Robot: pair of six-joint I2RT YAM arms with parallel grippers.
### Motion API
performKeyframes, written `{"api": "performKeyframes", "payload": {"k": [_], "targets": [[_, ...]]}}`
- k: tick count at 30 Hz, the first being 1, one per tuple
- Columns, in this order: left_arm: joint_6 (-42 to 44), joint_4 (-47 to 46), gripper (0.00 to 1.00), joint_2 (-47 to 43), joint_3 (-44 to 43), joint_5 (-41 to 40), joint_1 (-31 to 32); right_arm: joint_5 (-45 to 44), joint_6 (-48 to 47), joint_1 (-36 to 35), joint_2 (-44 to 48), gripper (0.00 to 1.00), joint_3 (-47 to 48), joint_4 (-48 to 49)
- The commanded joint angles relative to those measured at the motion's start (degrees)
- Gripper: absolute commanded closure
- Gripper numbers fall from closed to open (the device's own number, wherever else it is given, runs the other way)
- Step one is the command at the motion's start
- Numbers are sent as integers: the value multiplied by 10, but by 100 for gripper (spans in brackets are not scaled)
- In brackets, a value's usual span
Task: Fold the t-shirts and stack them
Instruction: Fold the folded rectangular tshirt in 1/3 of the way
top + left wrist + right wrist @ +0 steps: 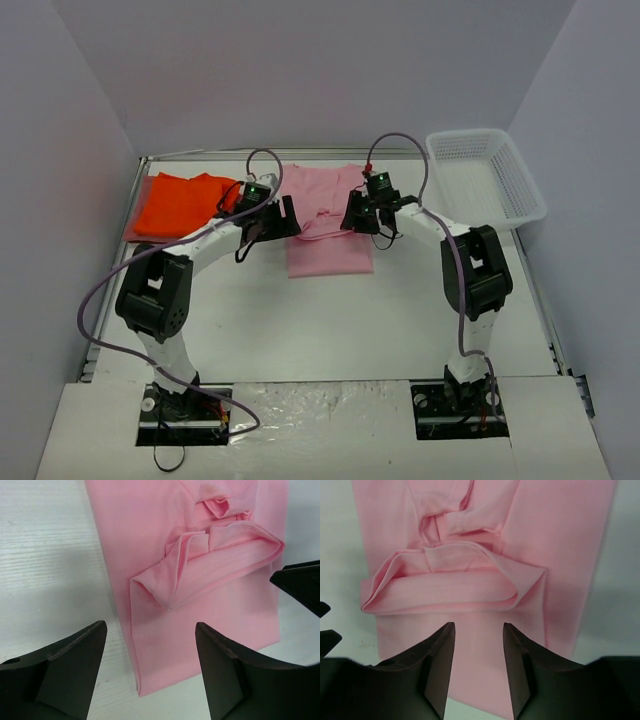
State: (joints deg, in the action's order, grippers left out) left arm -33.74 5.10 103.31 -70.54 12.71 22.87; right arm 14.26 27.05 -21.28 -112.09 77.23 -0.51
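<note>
The light pink t-shirt [328, 235] lies on the table as a long rectangle, sleeves folded in and bunched across its middle [210, 565] [450, 582]. My left gripper [283, 222] is open and empty over its left edge; in the left wrist view the gripper [150, 640] straddles the shirt's near corner. My right gripper [352, 215] is open and empty at the shirt's right edge, its opening [478, 640] just short of the bunched fold. The bright orange t-shirt [185, 203] lies flat at the far left. The pinkish-red folded shirt shows at its edges beneath the orange one.
A white mesh basket [486, 176] stands at the far right corner. The white table [330, 320] is bounded by grey walls on three sides. Cables loop from both wrists over the shirt's far end.
</note>
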Motion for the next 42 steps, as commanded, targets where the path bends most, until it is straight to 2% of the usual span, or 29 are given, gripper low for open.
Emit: {"api": "performKeyframes", "payload": {"k": [1,3,5,17,42], "targets": [[-11,-14,29,-46,11,-19,4,-15,5,-25,28,62,-12,0],[-10,-13,30,-60,19,-22,4,-15,11,-34,27,84,-16,-1],[-10,-11,30,-72,31,-27,4,-16,15,-46,23,100,-18,19],[-3,-9,29,-94,57,-33,3,-24,19,-78,-27,100,13,20],[5,-5,29,-83,54,-31,3,-20,15,-83,-98,100,82,19]]}}
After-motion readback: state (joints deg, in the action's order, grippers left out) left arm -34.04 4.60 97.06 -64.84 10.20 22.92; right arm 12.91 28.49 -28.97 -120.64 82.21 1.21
